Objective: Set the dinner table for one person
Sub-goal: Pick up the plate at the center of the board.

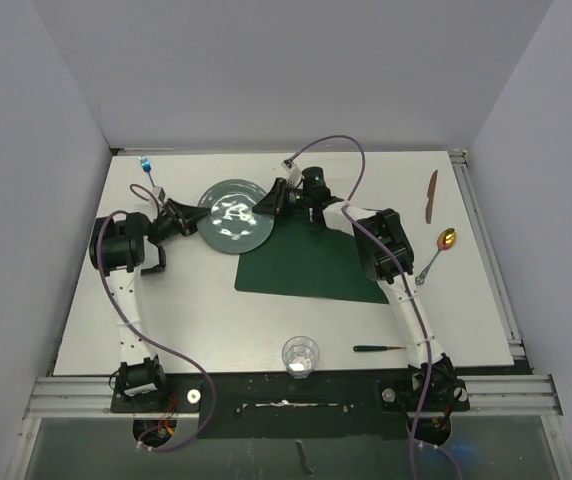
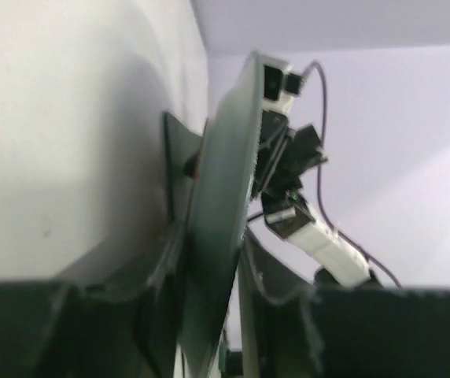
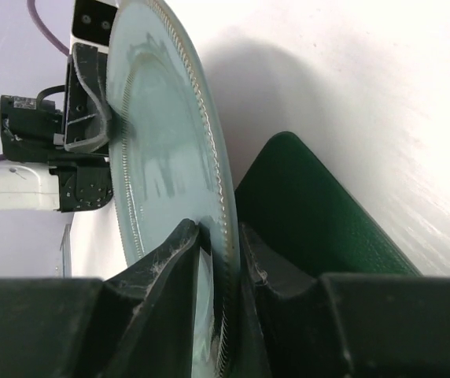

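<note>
A round grey-green glass plate [image 1: 234,215] sits at the back of the white dinner table [image 1: 216,310], over the dark green placemat's back left corner. My left gripper [image 1: 191,215] is shut on the plate's left rim. My right gripper [image 1: 269,203] is shut on its right rim. In the left wrist view the plate [image 2: 225,181] runs edge-on between my fingers, blurred. In the right wrist view the ridged rim [image 3: 162,150] sits between my fingers [image 3: 179,252], above the placemat's corner [image 3: 311,213].
A clear glass [image 1: 301,353] stands near the front edge. A dark-handled utensil [image 1: 381,348] lies to its right. A gold spoon [image 1: 444,243] and a brown knife [image 1: 432,196] lie at the right. A small blue-tipped item [image 1: 147,165] lies at the back left.
</note>
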### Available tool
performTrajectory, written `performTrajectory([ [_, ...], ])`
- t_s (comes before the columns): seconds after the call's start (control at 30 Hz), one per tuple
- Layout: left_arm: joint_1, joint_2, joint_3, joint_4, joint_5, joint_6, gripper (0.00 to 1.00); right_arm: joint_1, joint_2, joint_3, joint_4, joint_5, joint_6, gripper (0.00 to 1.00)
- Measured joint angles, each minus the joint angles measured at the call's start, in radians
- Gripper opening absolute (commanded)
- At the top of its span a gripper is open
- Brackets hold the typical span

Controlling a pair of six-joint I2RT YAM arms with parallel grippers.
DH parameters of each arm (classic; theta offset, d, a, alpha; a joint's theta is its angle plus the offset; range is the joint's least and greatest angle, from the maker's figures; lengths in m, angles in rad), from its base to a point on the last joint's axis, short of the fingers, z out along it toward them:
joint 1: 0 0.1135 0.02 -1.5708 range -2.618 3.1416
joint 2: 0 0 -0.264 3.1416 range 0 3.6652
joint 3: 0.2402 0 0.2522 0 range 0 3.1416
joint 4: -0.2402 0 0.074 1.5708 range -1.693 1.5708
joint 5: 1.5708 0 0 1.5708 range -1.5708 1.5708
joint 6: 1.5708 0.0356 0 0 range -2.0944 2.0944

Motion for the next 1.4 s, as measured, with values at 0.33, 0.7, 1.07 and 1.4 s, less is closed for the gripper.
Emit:
performTrajectory([
  [0.33,0.0,0.038,0.001,0.069,0.034,-0.014,0.0,-0.007,0.0,0.003,0.002,-0.031,0.003,0.0],
  [0.7,0.0,0.034,-0.001,0.068,0.036,-0.007,0.0,-0.007,0.0,0.005,0.001,-0.032,0.003,0.0],
  [1.07,-0.007,-0.038,-0.06,-0.072,0.004,0.128,0.0,-0.007,-0.009,0.003,-0.047,-0.026,-0.011,0.0],
  [1.4,-0.033,-0.156,-0.062,-0.367,-0.058,0.262,0.0,-0.006,-0.089,-0.018,-0.124,0.029,-0.073,0.0],
])
